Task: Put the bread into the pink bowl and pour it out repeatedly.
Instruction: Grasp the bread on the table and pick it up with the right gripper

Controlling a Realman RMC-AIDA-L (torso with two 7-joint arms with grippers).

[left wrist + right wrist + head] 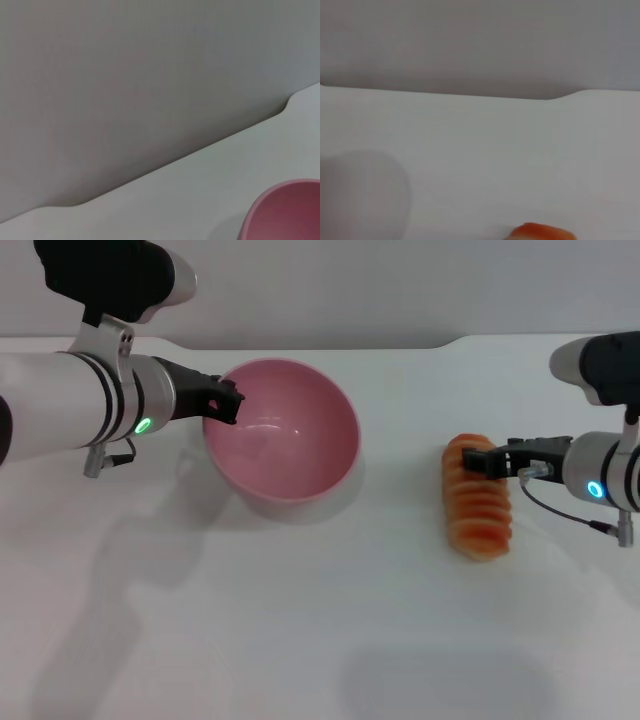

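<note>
The pink bowl [290, 440] is at the back left of the white table [300, 640], tipped so that its empty inside faces me. My left gripper [224, 400] is shut on its left rim. A piece of the bowl's rim shows in the left wrist view [285, 210]. The bread [480, 510] lies on the table at the right, ridged orange top up, lengthwise front to back. My right gripper [492, 460] reaches in from the right over the loaf's far end. An orange edge of the bread shows in the right wrist view [540, 232].
The table's far edge [330, 343] runs along a grey wall, with a step in it at the back right. The bowl's shadow falls on the table below it.
</note>
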